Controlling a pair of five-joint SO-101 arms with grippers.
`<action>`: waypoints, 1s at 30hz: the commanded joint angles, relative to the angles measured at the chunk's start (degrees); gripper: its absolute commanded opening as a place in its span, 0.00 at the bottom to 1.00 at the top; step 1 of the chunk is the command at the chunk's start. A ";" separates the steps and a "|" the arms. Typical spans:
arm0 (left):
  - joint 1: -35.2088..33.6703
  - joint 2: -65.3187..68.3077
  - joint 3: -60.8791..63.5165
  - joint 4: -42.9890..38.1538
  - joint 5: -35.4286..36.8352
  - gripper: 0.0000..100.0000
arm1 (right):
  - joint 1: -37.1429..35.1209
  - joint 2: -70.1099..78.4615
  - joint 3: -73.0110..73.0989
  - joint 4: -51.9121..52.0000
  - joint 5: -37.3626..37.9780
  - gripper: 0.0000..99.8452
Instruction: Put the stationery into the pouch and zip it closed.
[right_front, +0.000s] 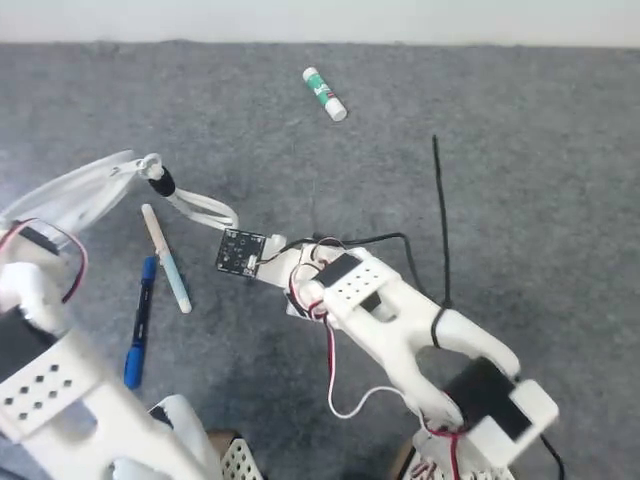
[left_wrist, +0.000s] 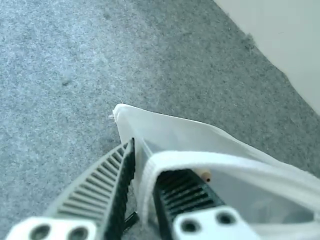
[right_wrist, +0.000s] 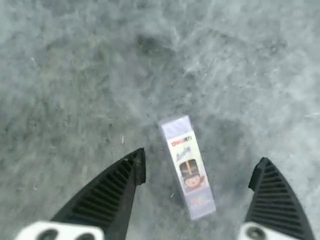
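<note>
Two arms: both white, side by side on the grey carpet (right_front: 520, 130); the left arm (right_front: 50, 380) stands at the near left corner and the right arm (right_front: 390, 310) reaches in from the near right.
Left claw (left_wrist: 142, 170): clamped on the rim of the pouch (left_wrist: 200, 145), with the fabric edge pinched between its ribbed fingers (left_wrist: 107, 175).
Pouch: translucent white, lying at the left side of the carpet (right_front: 65, 200) and lifted a little where it is held; its mouth looks open in the left wrist view.
White strap (right_front: 205, 208): a loop trailing from the pouch towards the middle of the carpet.
Right claw (right_wrist: 200, 161): spread wide and gripping nothing, pointing down at the carpet near the middle.
Small printed packet (right_wrist: 187, 167): flat on the carpet between the right claw's two black fingers, touching neither, and lying a bit askew.
Pale pen (right_front: 166, 258): on the carpet just beside the pouch, between it and the right arm.
Blue marker (right_front: 140, 322): near the pale pen on the side closer to the arms' bases, at a clear angle to it, not touching.
Glue stick (right_front: 325, 93): white with a green band, lying on its side at the far edge, well apart from everything else.
Black cable (right_front: 440, 220): fixed to the right arm and sticking out from it.
</note>
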 joint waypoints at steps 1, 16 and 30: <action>-0.44 -0.26 -2.33 -2.02 0.62 0.01 | 0.22 1.71 -5.63 -0.40 0.70 0.32; -0.44 -0.26 -2.33 -2.02 0.62 0.01 | 2.86 10.33 -12.66 -0.04 0.70 0.28; -0.44 -0.18 -2.24 -2.02 0.62 0.01 | 2.42 9.98 -13.01 1.01 -3.08 0.07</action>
